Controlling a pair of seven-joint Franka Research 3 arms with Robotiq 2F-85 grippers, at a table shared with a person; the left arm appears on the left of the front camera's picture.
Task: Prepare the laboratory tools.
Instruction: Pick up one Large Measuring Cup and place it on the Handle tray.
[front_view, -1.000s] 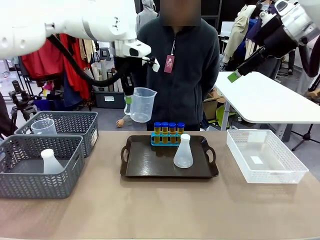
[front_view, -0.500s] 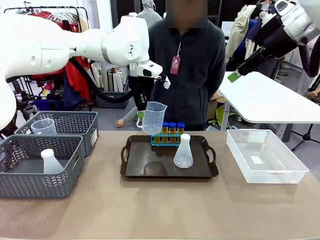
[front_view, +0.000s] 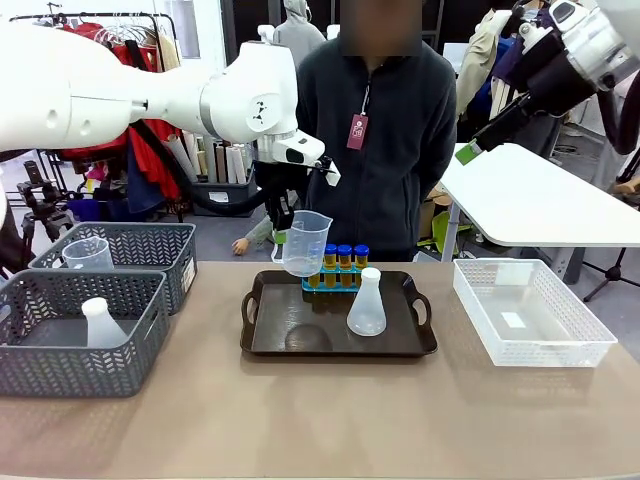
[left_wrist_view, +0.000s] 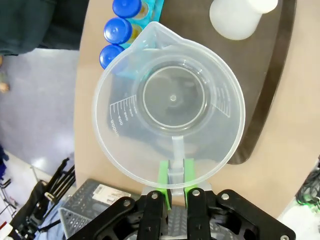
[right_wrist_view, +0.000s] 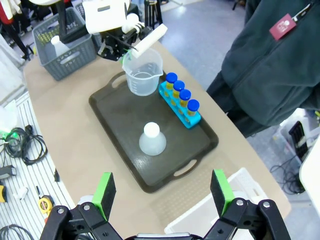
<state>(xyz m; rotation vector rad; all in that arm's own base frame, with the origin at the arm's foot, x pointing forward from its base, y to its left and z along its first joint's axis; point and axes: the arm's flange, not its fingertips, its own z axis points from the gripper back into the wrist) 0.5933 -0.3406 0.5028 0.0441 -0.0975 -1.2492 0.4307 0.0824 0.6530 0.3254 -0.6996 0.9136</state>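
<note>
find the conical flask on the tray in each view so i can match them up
Front view: conical flask stands right of centre on the black tray.
Left wrist view: its top shows at the upper right.
Right wrist view: mid-frame on the tray.
Shared landmark: the blue-capped tubes beside it.

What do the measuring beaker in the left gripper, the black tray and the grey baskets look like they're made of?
Measuring beaker: likely clear plastic; see-through walls, moulded scale marks, slightly frosted.
Black tray: probably hard plastic, dark semi-gloss; faint reflections show, moulded loop handles.
Grey baskets: matte plastic by the look; moulded slotted walls.
Left gripper pinches the beaker's handle.
</note>
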